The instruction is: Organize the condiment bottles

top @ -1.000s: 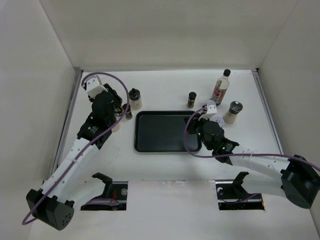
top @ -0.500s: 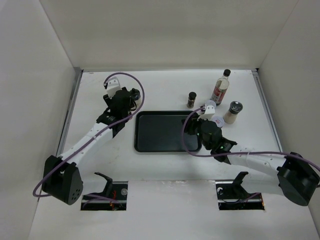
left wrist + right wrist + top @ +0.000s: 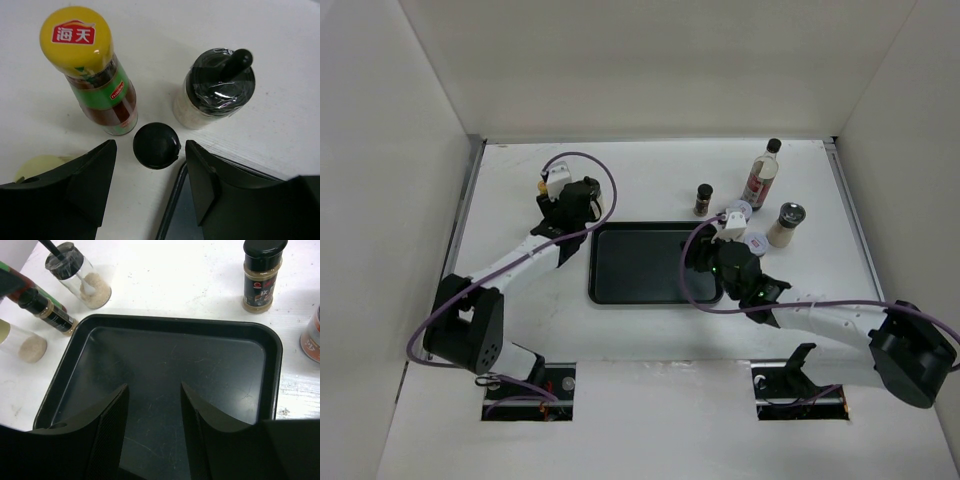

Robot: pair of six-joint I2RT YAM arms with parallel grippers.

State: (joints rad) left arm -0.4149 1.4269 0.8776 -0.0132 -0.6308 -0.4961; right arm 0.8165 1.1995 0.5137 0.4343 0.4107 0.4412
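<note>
- Sauce bottle (image 3: 95, 75), upper left of the left wrist view: yellow cap reads "海天".
- Shaker jar (image 3: 215, 90) stands beside it.
- Left claw (image 3: 150, 150) is spread, with a black-lidded jar (image 3: 156, 145) between the fingers, untouched.
- Right claw (image 3: 153, 392) is spread and empty over the tray (image 3: 175, 322).
- Spice jar (image 3: 260, 275), upper right: label unreadable.

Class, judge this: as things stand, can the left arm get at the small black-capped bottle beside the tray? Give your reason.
Probably yes. The black-capped bottle stands between the left arm's open fingers, with nothing covering it. The yellow-capped sauce bottle and the tray crowd close, though.
</note>
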